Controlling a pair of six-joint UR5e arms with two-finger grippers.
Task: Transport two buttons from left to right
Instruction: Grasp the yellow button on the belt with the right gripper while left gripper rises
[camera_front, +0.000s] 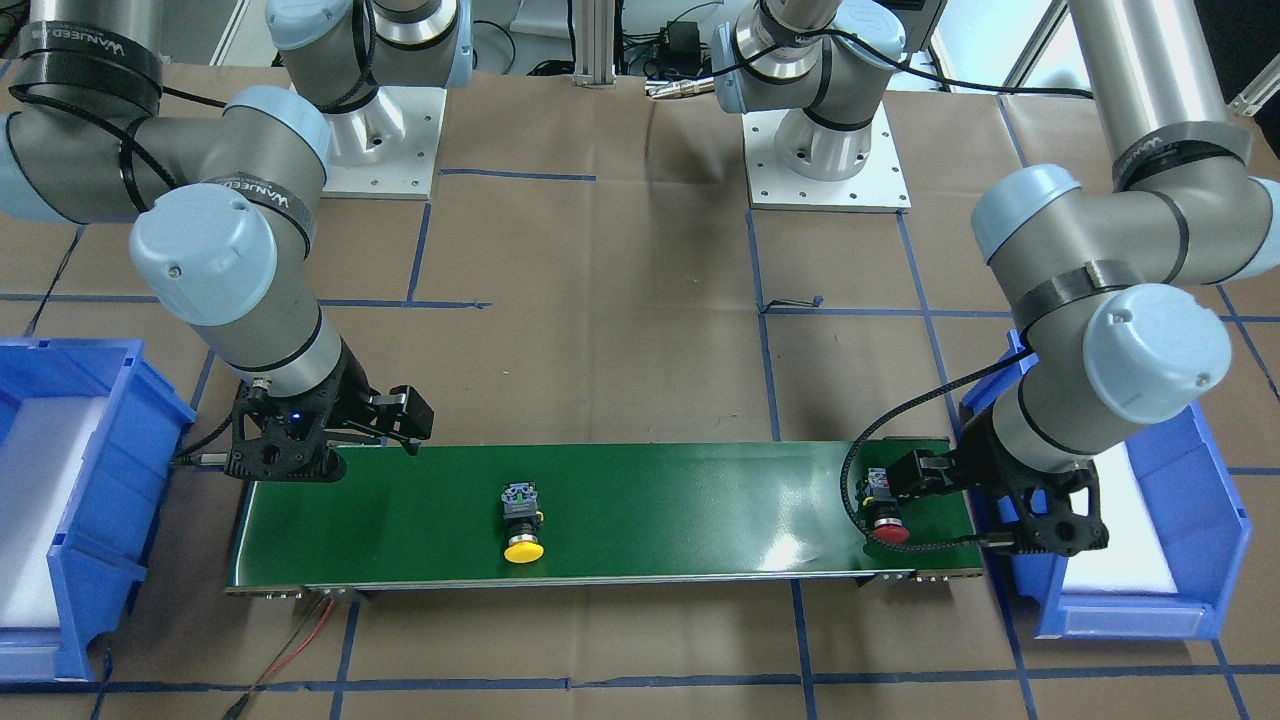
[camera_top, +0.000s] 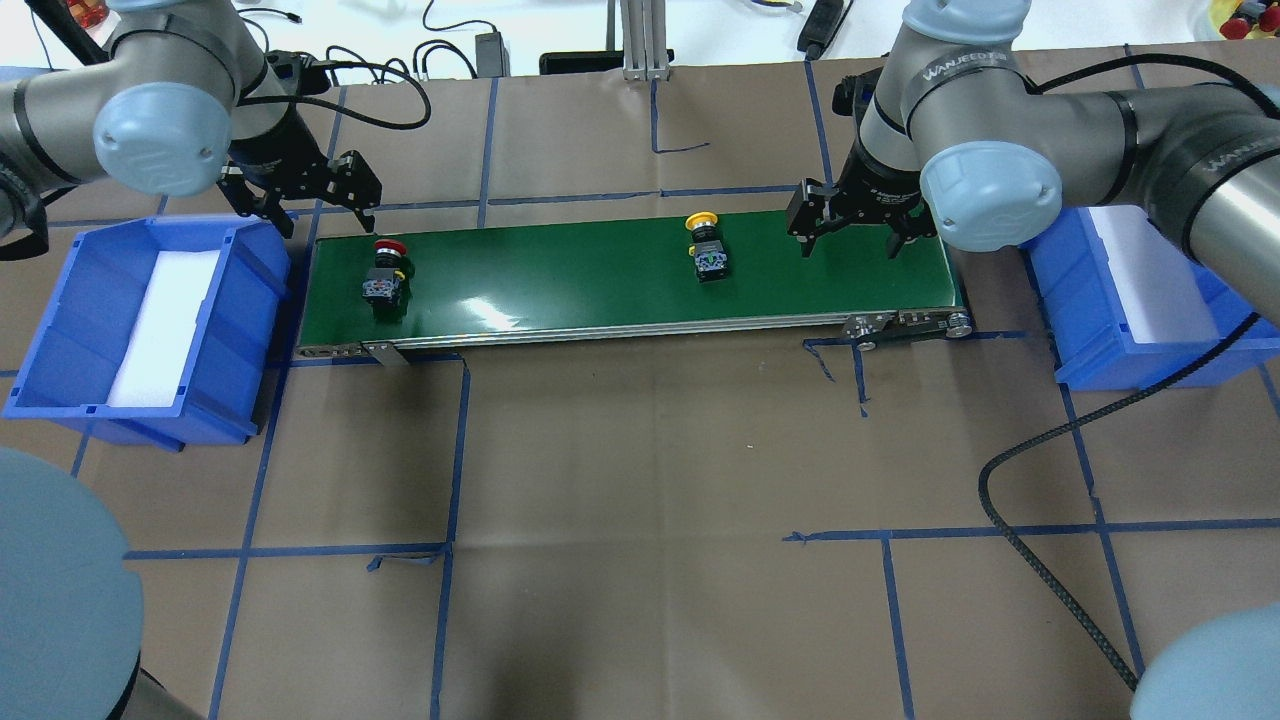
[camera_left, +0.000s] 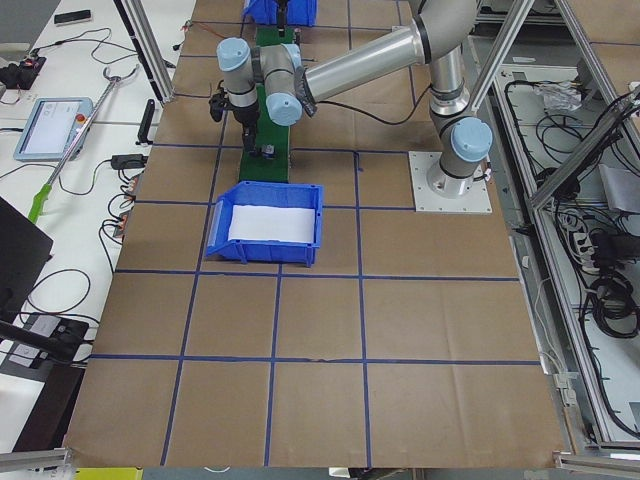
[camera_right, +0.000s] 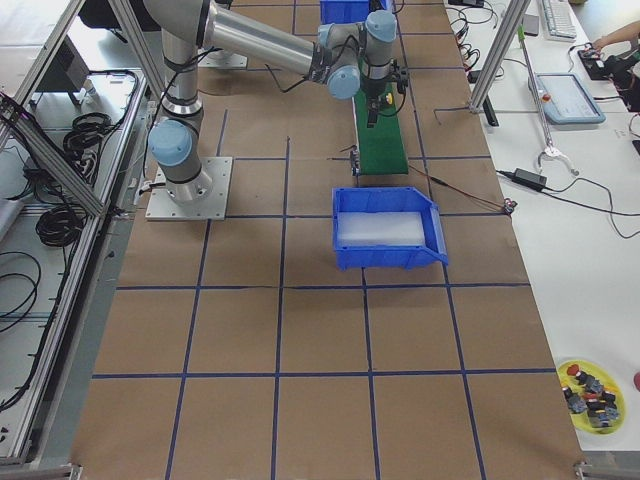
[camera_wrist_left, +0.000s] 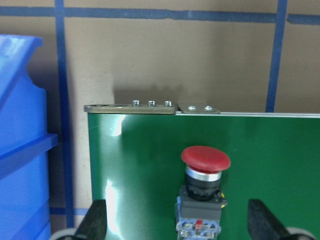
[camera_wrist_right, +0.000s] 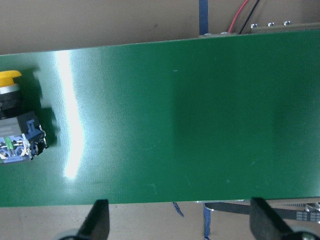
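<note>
Our left fingers (camera_top: 360, 200), spread and empty, hang by the red button (camera_top: 385, 272) at the left end of the belt (camera_top: 580, 280) (it carries things across, we judge), our right fingers (camera_top: 806, 235) open at its right end, awaiting the mid-belt yellow button (camera_top: 706, 245).

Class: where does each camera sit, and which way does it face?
Front-facing: across the table, facing left arm, right arm, green belt.
Overhead: behind and above, looking down; both arms.
Exterior left: table's left end; left arm nearest.
Exterior right: right end; right arm nearest.
Left wrist: down past left pincer onto red button.
Right wrist: down past right pincer; yellow button at edge.
Shared: first two show both buttons.
</note>
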